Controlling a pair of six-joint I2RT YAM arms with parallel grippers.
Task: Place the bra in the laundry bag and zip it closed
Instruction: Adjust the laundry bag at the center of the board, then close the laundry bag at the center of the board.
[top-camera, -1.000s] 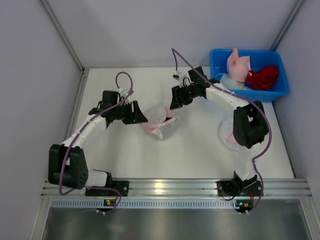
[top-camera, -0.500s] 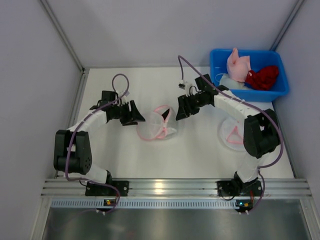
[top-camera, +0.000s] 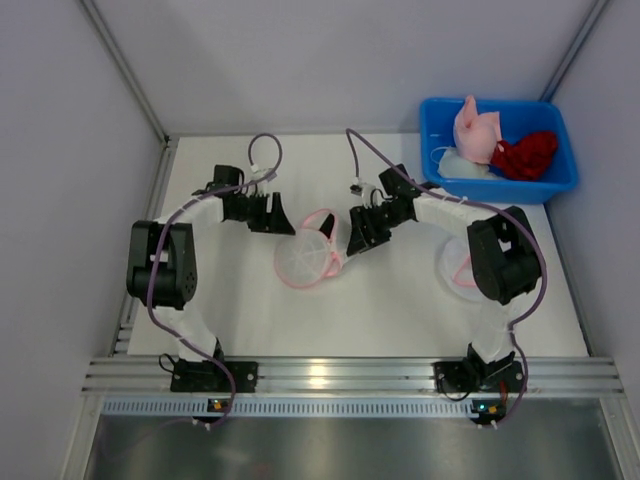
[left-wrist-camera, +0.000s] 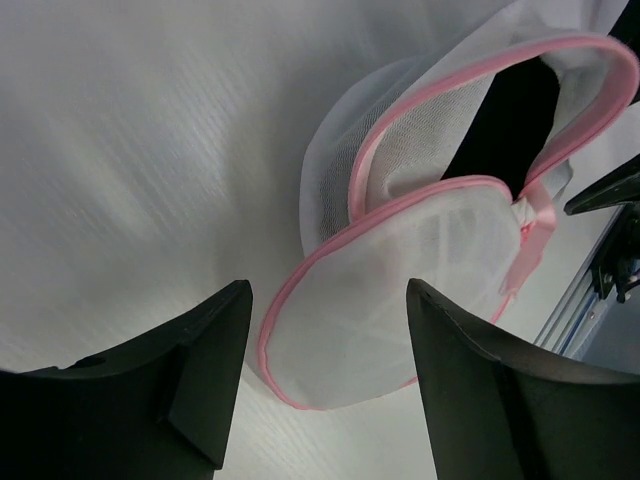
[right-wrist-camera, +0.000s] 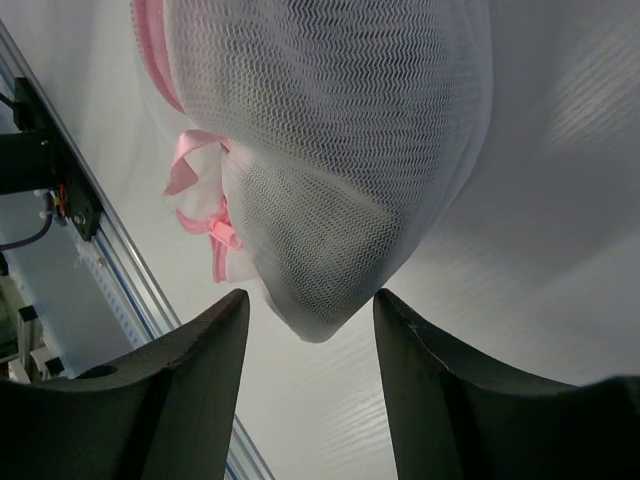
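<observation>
The laundry bag (top-camera: 306, 258), round white mesh with pink trim, lies on the table between both arms, its flap part open (left-wrist-camera: 470, 130). My left gripper (top-camera: 284, 223) is open just left of it; in the left wrist view the bag (left-wrist-camera: 400, 290) lies beyond the empty gap of the gripper (left-wrist-camera: 330, 400). On the bag's right edge my right gripper (top-camera: 352, 238) is open. The bag's mesh end (right-wrist-camera: 330, 150) hangs just beyond that gripper (right-wrist-camera: 310, 400), ungripped. A pink bra (top-camera: 476, 128) lies in the blue bin. I cannot tell what the bag holds.
The blue bin (top-camera: 556, 186) at the back right also holds a red garment (top-camera: 526, 153) and something white. A second pink-trimmed mesh bag (top-camera: 452, 270) lies under my right arm. Grey walls close in the table on the left, back and right.
The bag has dropped from a bunched, lifted shape to lie flatter and slightly nearer. My left gripper has opened wider and drawn back slightly. The right gripper has come down toward the bag's right edge.
</observation>
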